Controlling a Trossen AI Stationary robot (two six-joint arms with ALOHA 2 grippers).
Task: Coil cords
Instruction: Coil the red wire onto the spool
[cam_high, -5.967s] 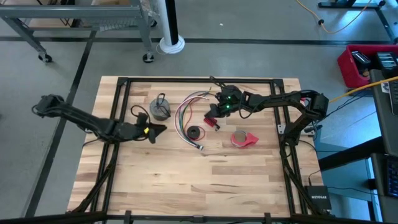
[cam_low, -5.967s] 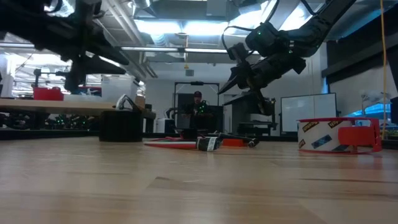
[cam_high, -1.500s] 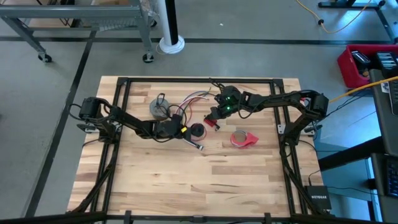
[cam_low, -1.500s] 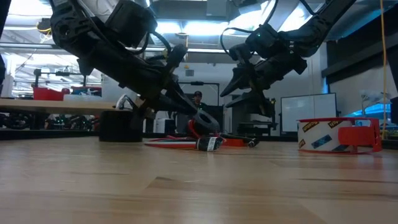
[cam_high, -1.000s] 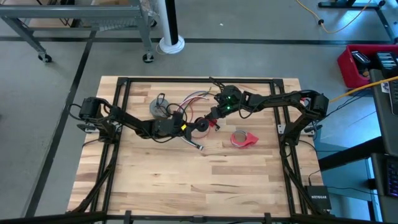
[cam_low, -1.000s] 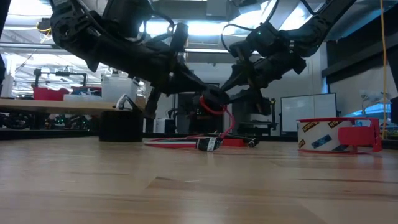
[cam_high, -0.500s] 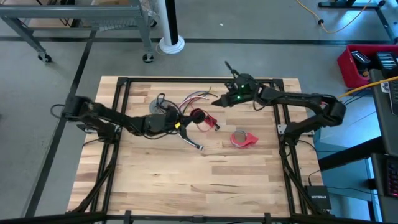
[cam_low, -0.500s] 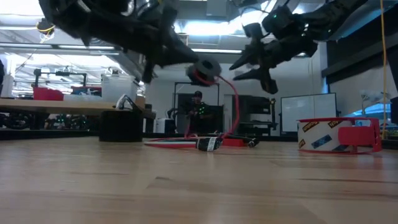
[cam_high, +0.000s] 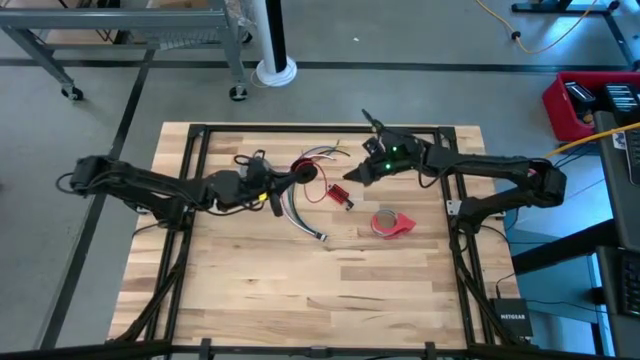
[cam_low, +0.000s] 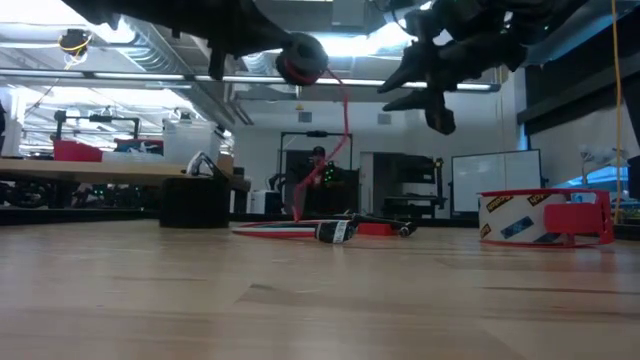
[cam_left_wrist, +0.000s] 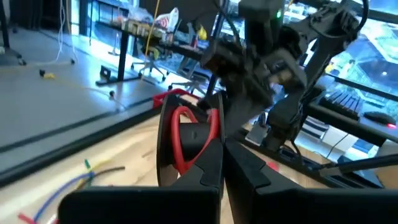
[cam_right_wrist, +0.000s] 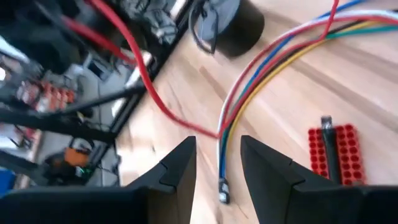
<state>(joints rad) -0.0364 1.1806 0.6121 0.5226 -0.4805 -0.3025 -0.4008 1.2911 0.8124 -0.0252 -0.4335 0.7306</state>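
Red wire trails down from the small black-and-red coil (cam_low: 301, 58), which the left end effector (cam_high: 290, 177) has clamped tight between its closed fingers and holds well above the counter (cam_high: 300, 290). Below it, the long bundle of thin wires (cam_high: 300, 205) lies on the wood, its plug end (cam_high: 321, 237) on the side away from the coil. Behind the left end effector, the small grey coil (cam_right_wrist: 225, 22) rests on the counter. Across from it, the right end effector (cam_high: 352, 173) hovers with fingers spread, gripping nothing, above a small red block (cam_high: 338, 195), a red tape roll (cam_high: 391, 223) nearby.
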